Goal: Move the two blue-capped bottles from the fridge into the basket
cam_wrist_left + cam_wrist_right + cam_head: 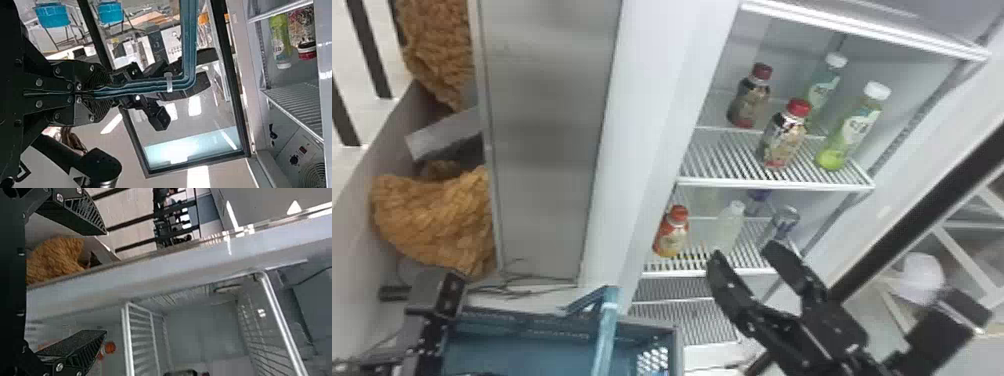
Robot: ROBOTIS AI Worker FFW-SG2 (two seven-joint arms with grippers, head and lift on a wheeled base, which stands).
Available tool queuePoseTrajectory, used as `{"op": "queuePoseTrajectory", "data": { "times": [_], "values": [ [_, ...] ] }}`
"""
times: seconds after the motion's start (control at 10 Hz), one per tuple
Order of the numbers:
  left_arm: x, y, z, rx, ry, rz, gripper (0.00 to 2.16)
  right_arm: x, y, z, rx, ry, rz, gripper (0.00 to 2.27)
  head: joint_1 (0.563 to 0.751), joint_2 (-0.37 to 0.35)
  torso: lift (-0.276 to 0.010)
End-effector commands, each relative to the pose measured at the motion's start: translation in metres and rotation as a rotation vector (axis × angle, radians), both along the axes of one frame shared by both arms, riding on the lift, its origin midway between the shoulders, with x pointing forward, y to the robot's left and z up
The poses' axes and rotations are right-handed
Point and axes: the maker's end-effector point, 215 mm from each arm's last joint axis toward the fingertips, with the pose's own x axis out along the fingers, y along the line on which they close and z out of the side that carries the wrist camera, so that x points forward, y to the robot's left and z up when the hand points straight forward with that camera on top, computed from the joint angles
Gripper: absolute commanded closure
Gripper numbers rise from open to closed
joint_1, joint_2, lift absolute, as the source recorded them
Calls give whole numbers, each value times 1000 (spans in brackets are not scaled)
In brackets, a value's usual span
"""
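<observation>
**Inspection: right fingers parted before the lower shelf, left fingers clenched on the basket's handle**

Head view: The right gripper (744,255) has its fingers spread, nothing between them. Just beyond one fingertip, on the lower shelf of the fridge (657,110), stands a clear container (783,222) with blue-purple markings; a blue-purple item (758,196) sits farther back. Whether these are the blue-capped bottles cannot be told. The clear container is upright, its cap unclear. Past the gap between the fingertips stands a pale white-capped bottle (728,230), upright; beside it is an orange red-capped bottle (673,232) with a label. Farther from the fingers, on the upper shelf (777,186), two green white-capped bottles (854,125) carry white labels with dark characters, and two dark red-capped bottles (783,137) carry patterned labels; all four stand caps up. The left gripper (434,312) is at lower left, near the basket (557,327). A small blue-and-white patch low in the basket is unidentifiable.

Left wrist view: The fingers of the left gripper (103,92) are clamped on the handle (156,83), which runs out ahead of them and bends.

Right wrist view: The fingers of the right gripper (103,282) stand wide apart; an orange-red cap (110,347) shows just beside one fingertip.
</observation>
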Motion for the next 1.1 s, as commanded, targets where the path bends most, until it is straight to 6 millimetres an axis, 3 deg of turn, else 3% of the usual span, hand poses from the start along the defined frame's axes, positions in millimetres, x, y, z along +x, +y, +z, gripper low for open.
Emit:
{"op": "queuePoseTrajectory", "data": {
  "times": [0.0,0.4,0.6,1.0],
  "values": [
    [2,3,-2,3,4,11,1205,-8,-28,0,-68,-3,-59,128,695,-350,-76],
    [8,9,-4,11,6,41,1205,-33,-96,-6,-258,19,-160,130,695,-350,-76],
    [10,11,-5,11,7,52,1205,-43,-113,-13,-321,32,-154,131,695,-350,-76],
    [15,15,-5,9,8,71,1205,-56,-131,-40,-279,21,-161,131,695,-350,-76]
  ]
}}
